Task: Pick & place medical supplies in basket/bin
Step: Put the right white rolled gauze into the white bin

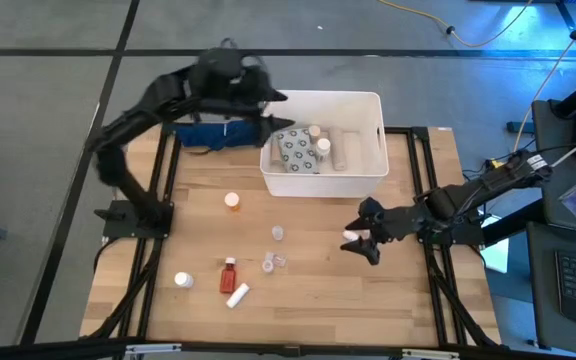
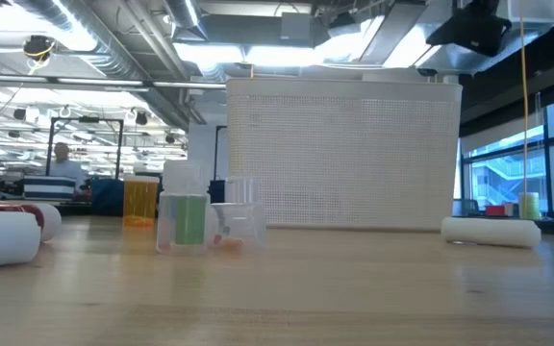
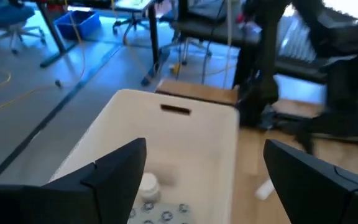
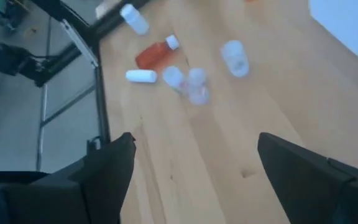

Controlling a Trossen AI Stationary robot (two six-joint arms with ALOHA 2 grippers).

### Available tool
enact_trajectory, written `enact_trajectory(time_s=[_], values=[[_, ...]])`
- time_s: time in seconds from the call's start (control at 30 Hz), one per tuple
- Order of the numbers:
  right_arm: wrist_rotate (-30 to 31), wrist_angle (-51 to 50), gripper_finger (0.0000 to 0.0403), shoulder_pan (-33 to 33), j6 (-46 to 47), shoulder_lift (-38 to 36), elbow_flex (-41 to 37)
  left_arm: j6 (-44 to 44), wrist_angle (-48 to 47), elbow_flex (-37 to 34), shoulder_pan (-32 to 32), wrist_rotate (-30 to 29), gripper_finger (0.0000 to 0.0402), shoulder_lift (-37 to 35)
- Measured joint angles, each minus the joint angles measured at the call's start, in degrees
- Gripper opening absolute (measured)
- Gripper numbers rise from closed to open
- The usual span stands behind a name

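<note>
Over the left end of the white tub [image 1: 368, 105] hangs the left gripper [image 1: 273, 125], jaws spread and empty, with the grey dotted packet [image 1: 295, 150] and a white bottle [image 1: 322, 147] lying inside the tub just beneath it. The right gripper [image 1: 360, 243] hovers above the table, jaws apart, a white tube [image 1: 352, 236] beside its fingertips; the red bottle [image 1: 229, 274] and clear cups [image 1: 273, 262] lie well apart from it.

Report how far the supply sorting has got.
Done: the bin already holds the dotted packet and a white bottle. In hand: nothing; the left gripper hangs open over the bin, and the right gripper is open above the table beside a white tube. Left: the orange bottle, red bottle, clear cups and other white items.
</note>
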Motion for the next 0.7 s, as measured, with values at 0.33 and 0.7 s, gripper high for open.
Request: enact_trajectory(time_s=[0.33,0.7], values=[[5.5,-10.0,0.0338,-0.1,5.8,10.0,0.0,-9.0,20.8,-34.4,-5.9,-8.0,0.0317,-24.9],[2.9,-18.7,0.0338,-0.5,10.5,21.4,0.0,-16.5,32.0,-55.3,-9.2,-12.6,0.0317,-39.3]])
